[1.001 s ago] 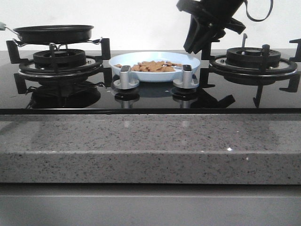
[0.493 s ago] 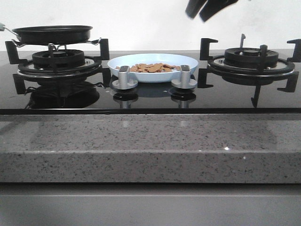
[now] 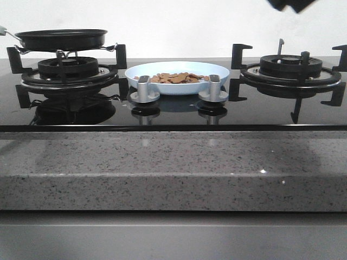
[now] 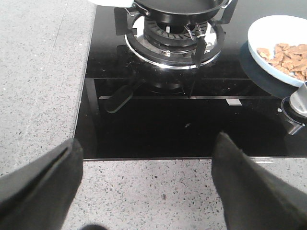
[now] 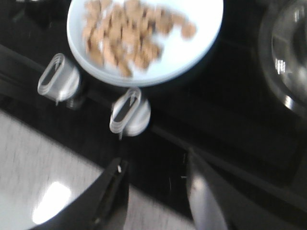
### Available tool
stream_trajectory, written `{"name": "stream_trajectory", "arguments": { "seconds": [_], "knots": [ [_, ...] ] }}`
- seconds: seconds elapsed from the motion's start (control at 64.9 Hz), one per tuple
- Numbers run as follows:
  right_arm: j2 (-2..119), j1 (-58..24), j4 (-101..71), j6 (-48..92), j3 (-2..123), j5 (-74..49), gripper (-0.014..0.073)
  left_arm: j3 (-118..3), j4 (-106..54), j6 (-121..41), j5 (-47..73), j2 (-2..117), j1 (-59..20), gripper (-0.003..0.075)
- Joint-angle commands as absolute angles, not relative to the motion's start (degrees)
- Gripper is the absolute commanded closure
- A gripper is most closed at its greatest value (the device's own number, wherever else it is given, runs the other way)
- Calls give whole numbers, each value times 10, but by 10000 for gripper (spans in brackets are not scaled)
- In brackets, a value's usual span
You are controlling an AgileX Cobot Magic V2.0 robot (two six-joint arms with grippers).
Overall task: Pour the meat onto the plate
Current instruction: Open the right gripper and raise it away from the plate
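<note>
Rising out of the upper right corner of the front view, the right gripper (image 3: 291, 4) is now only a dark scrap at the frame's edge, where a second ago it hung low beside the plate. Its own wrist view shows the fingers apart with nothing between them. Nearest the camera runs the speckled stone counter (image 3: 173, 162), then the black glass hob. In the lower centre of the left wrist view, the left gripper (image 4: 146, 187) hangs over the counter edge, fingers spread wide and empty. Behind the two silver knobs (image 3: 145, 89), at mid-frame, the plate (image 3: 222, 73) sits with the meat (image 3: 176, 78) heaped in it. Far left, the frying pan (image 3: 60, 39) rests on its burner grate. The pour looks finished; both arms appear clear.
</note>
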State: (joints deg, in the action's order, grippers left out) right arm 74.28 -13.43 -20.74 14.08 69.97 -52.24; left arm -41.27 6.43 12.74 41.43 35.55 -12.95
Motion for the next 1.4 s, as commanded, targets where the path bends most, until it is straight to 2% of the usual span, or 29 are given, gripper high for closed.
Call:
{"name": "stream_trajectory", "arguments": {
  "seconds": [0.0,0.293,0.647,0.755,0.924,1.078,1.386],
  "knots": [
    [654,-133,-213,142,637,-477,266,-428,69,132,376,355,-134,174],
    [476,-133,-214,141,478,-469,266,-428,69,132,375,355,-134,174],
    [381,-133,-214,141,431,-472,274,-428,69,132,375,355,-134,181],
    [381,-133,-214,141,431,-475,349,-428,69,132,375,355,-134,275],
    [381,-133,-214,141,431,-481,545,-428,69,132,375,355,-134,534],
    [381,-133,-214,141,431,-481,663,-428,69,132,375,355,-134,737],
    [381,-133,-214,141,431,-483,663,-428,65,132,375,355,-134,741]
  ]
}}
